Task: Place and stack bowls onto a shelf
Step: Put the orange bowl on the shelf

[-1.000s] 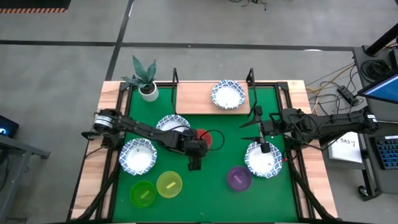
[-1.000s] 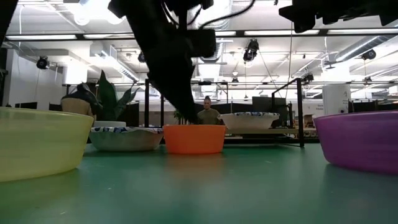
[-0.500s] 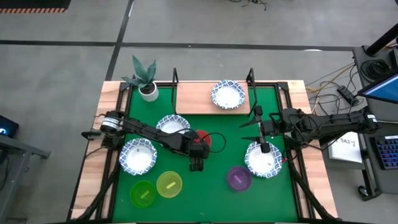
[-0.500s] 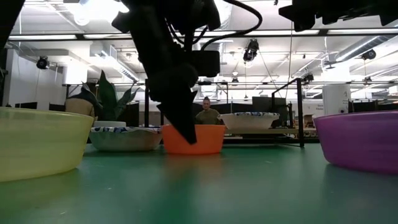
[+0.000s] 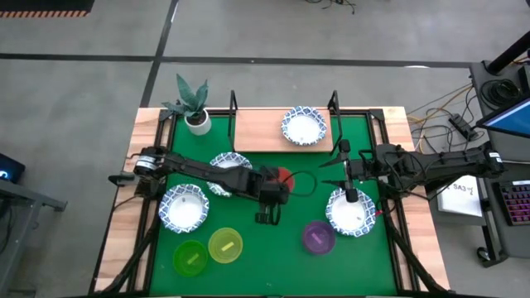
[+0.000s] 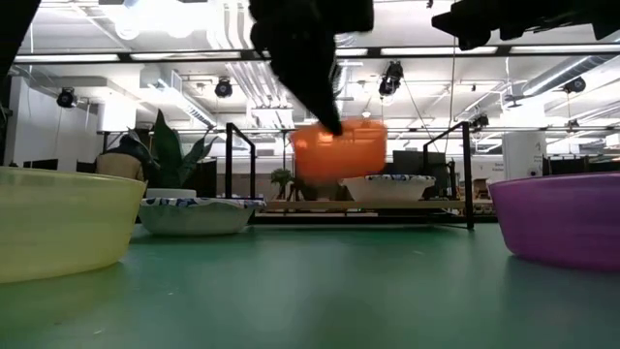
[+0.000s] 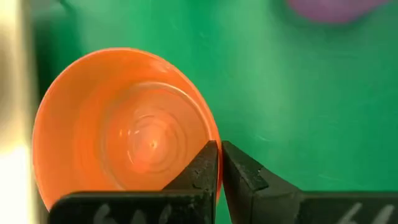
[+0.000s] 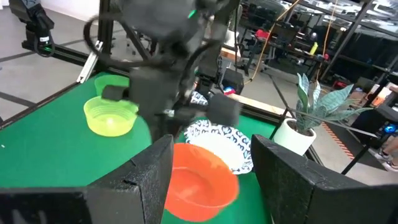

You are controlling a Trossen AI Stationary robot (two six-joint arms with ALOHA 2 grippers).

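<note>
Orange-red bowl (image 7: 124, 130), green table (image 5: 298, 207), blue-patterned white bowls (image 5: 303, 126).

I looked over a grey concrete floor (image 5: 83, 83) around the green surface (image 5: 290, 265) with its wood border, a cable tangle (image 5: 443, 116) beside it, ceiling strip lights (image 6: 455, 50) glowed overhead, dark racks (image 6: 455, 165) stood beyond.

Bright overhead ceiling lights; the red bowl (image 6: 338, 152) is motion-blurred, near bowls soft.
</note>
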